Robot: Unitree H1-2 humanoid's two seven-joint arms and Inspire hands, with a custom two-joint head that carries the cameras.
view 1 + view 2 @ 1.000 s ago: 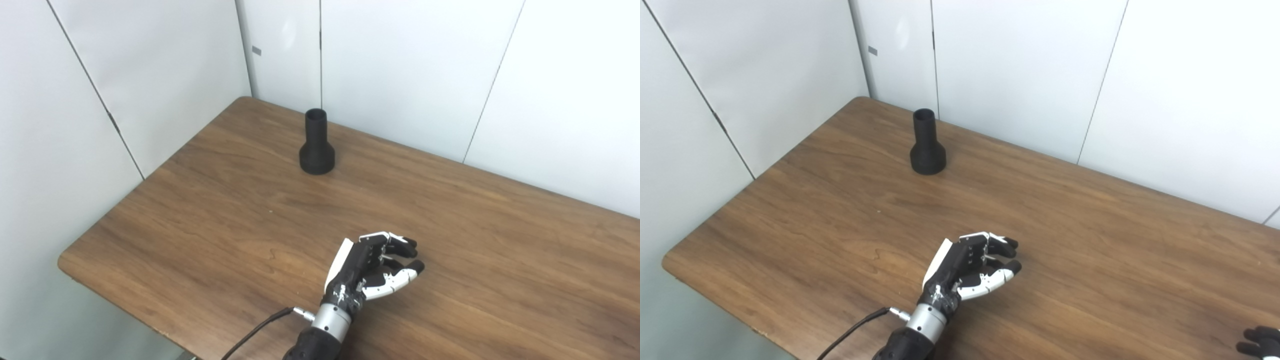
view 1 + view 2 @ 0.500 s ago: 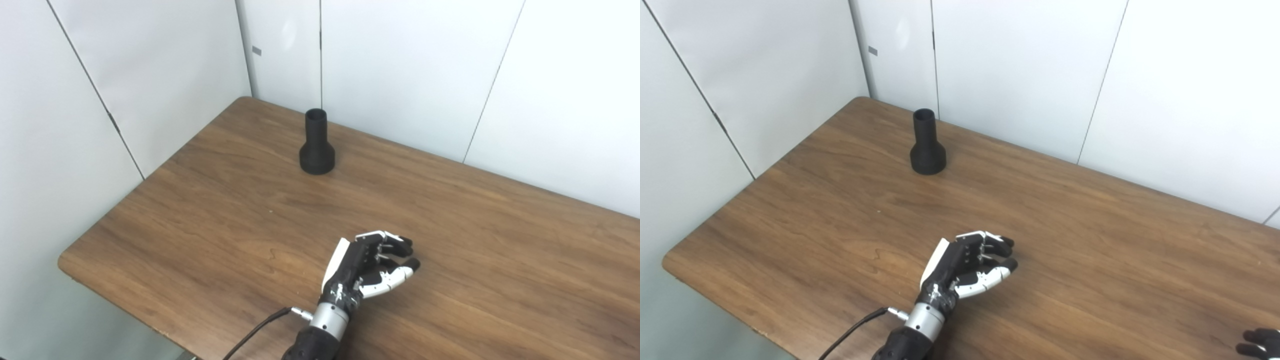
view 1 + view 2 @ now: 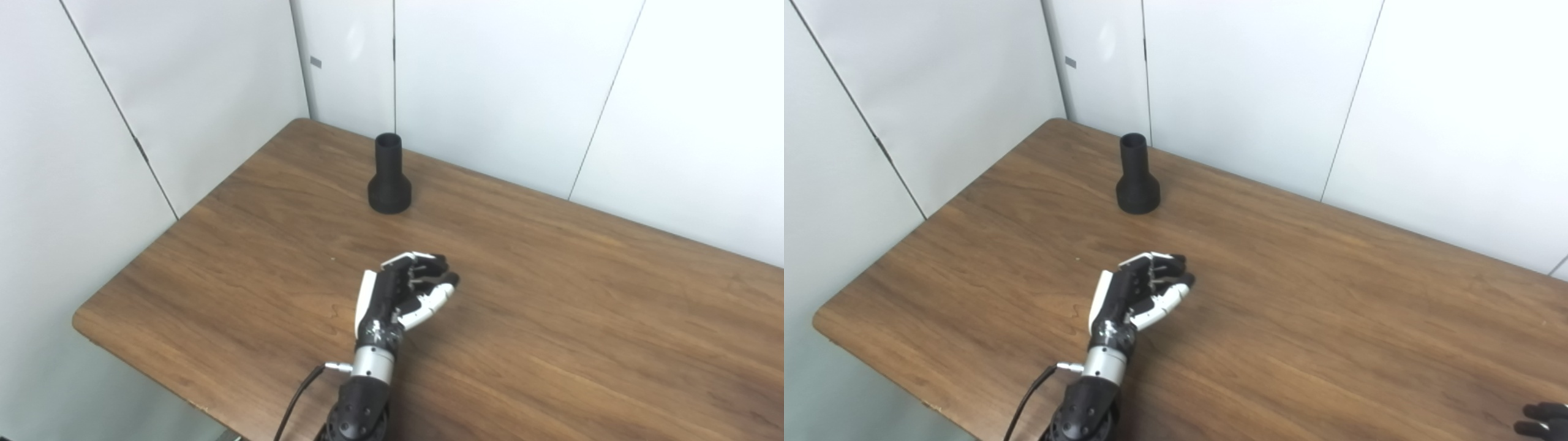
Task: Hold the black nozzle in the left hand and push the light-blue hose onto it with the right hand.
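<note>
Nearest to me, my left arm comes up over the front edge of the desk [image 3: 184,294], a black cable [image 3: 294,401] trailing from its wrist. My left hand [image 3: 401,294] hovers above the wood near the middle of the desk, holding nothing, its fingers [image 3: 436,272] curled loosely with gaps between them and the thumb set apart below. At the bottom right corner of the right eye view I can see only the dark fingertips of my right hand [image 3: 1540,418] at the frame edge; I cannot tell whether its fingers are spread or closed. Farther back, well apart from my left hand, the black nozzle [image 3: 388,177] stands upright on its wide base with the narrow open end up, near the desk's far edge and the white wall panels [image 3: 502,79] behind it.
</note>
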